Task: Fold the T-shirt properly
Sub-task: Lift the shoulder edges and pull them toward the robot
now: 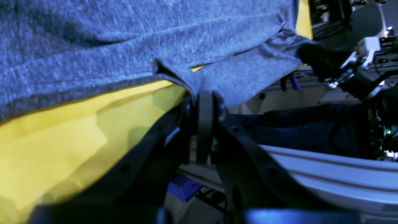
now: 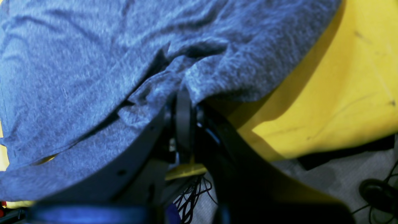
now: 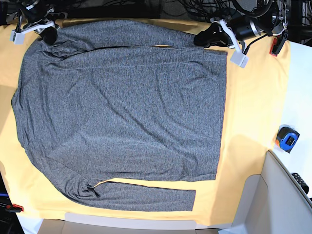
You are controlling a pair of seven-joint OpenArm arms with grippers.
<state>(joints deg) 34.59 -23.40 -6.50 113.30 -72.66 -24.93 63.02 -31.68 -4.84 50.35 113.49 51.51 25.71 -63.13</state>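
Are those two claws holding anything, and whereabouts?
Both pinch the grey T-shirt along its far edge: left gripper at one corner, right gripper at the other.

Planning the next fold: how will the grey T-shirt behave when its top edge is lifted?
Probably floppy: the T-shirt lies limp and wrinkled on the yellow cloth. It bunches where the left end effector and right end effector pinch it, so it should sag between them. It looks light.

A yellow cloth covers nearly the whole table. The T-shirt lies flat on the cloth, one sleeve along each long edge. A blue tape measure sits on the bare white strip beside the cloth.
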